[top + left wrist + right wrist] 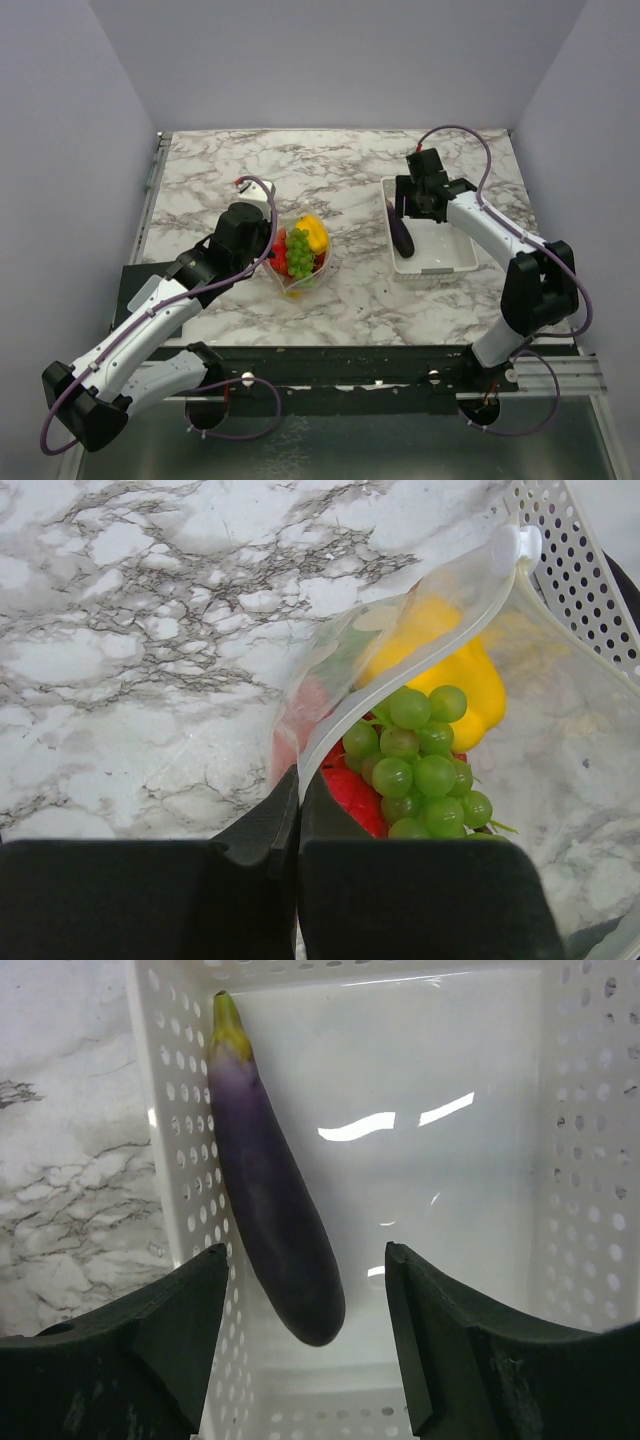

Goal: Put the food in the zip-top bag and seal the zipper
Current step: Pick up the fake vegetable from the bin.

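Observation:
The clear zip-top bag [300, 265] stands open on the marble between the arms, holding green grapes [420, 765], a yellow fruit [470, 675] and a red watermelon piece [355, 795]. My left gripper [299, 780] is shut on the bag's whitish zipper strip [420, 645] at its near end, seen at the bag's left side [270, 260] from above. A purple eggplant [270, 1190] lies along the left wall inside the white basket [440, 262]. My right gripper [306, 1250] hangs open over it, fingers either side of its rounded end, not touching.
The white perforated basket [590, 1160] sits at the right of the marble table [330, 170], holding only the eggplant [401, 238]. A perforated white wall [580, 570] shows beyond the bag in the left wrist view. Grey walls enclose the table on three sides.

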### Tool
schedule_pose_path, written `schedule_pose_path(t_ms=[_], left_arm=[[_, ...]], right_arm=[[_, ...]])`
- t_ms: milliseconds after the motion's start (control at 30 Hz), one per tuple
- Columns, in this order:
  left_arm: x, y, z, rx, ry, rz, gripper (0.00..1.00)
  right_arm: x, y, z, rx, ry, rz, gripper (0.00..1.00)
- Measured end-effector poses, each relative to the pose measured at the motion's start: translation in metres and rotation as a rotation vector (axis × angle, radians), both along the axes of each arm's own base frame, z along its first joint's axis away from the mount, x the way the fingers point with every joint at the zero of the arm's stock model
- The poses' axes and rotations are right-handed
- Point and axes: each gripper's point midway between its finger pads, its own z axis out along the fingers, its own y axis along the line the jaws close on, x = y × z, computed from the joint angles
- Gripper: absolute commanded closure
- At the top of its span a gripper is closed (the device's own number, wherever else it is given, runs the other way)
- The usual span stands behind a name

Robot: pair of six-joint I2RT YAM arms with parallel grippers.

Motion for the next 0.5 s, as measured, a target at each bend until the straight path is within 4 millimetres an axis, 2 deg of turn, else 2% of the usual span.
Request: schedule_pose_path(t_ms=[233,500], left_arm=[[0.0,0.0,0.0,0.0,0.0,0.0,1.0],[0.001,-0.001,-0.001,0.002,0.003,0.0,1.0]], right_arm=[[0.015,-0.001,-0.036,0.027,0.063,-0.004,0.28],[0.033,0.004,-0.051,0.09,0.087,0.009,0.26]])
